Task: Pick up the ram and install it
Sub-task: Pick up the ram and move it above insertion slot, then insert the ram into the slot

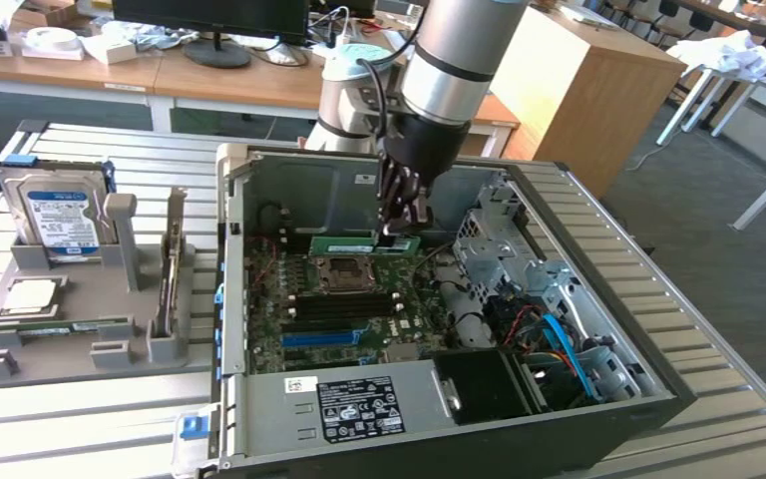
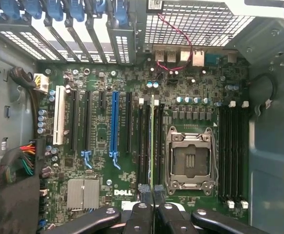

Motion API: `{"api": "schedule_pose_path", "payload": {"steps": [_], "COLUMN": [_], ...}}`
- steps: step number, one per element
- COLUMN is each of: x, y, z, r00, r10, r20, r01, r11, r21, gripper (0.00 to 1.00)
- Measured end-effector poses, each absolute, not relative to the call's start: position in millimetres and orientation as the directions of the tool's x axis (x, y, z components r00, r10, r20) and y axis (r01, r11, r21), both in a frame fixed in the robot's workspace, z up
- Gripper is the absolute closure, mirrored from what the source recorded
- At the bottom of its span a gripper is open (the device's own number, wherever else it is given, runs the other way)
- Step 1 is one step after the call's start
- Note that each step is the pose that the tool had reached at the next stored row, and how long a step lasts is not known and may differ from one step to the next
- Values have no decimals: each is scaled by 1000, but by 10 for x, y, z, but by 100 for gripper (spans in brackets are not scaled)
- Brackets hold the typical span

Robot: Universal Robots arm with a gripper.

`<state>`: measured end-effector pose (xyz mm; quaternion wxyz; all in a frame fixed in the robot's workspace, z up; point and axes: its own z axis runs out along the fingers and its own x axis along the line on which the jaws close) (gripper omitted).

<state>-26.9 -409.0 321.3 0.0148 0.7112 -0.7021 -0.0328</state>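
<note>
Gripper (image 1: 403,230) clamping ram (image 1: 351,243), processor socket (image 2: 191,158) just beside

Arm (image 1: 453,60): reaching steeply down, wrist vertical.
Gripper (image 1: 405,226): pointing down, fingers pinched nearly together, apparently on the ram (image 1: 367,243).

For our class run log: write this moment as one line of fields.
gripper: shut on long flat green ram stick | place: over green motherboard, inside open grey metal computer case

Green ram (image 1: 356,243), horiz., on edge (held).
</note>
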Motion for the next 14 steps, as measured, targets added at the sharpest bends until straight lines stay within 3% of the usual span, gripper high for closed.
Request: {"api": "schedule_pose_path", "payload": {"steps": [14], "x": [-269], "y": [-4090], "z": [3201], "r00": [12], "r10": [-1000], "r20": [-26], "r01": [-998], "r11": [-14], "r21": [67], "gripper": [88]}}
